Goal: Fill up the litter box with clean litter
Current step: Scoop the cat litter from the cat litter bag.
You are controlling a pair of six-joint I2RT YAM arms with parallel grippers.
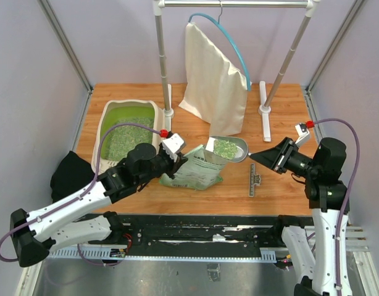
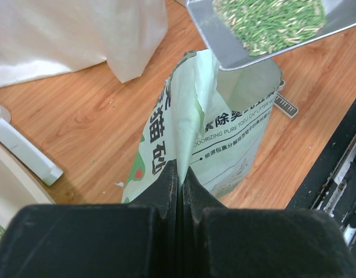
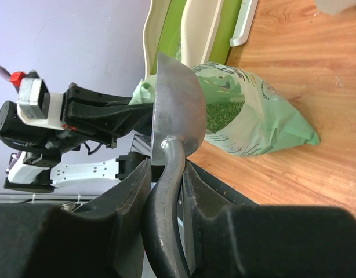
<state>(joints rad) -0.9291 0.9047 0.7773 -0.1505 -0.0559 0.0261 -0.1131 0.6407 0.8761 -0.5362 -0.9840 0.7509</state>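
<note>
Two arms: left arm (image 1: pixel 84 200) steadies, right arm (image 1: pixel 325 179) carries, and both are busy.
Left jaws: pressed together on the torn top edge of the green bag (image 2: pixel 224 139), pinching the thin film. Judged purpose: hold the mouth up and open so the bag doesn't flop.
Right jaws: clamped on the curved handle of the scoop (image 1: pixel 229 148), with the handle running back between them. The bowl is roughly level so the load stays in.
Green bag: slumped on the counter (image 1: pixel 282 185) mid-front, mouth facing right and up. Granules show inside it in the right wrist view.
Scoop load: heap of clean litter (image 1: pixel 225 147) in the bowl. The scoop is raised at the bag mouth, and I can't tell if it touches.
Grey strip (image 1: pixel 255 180): slotted metal piece flat on the counter, right of the bag, untouched.
Litter box (image 1: pixel 109 114): left of and farther than the bag, partly filled with granules, bare green floor at its far end.
Step, judged: the loaded scoop must go left and far, to the box. Risk: spilling on the way or bumping the left wrist.
Far: cream cloth sack (image 1: pixel 211 80) hangs from the rack (image 1: pixel 162 61), not involved.
</note>
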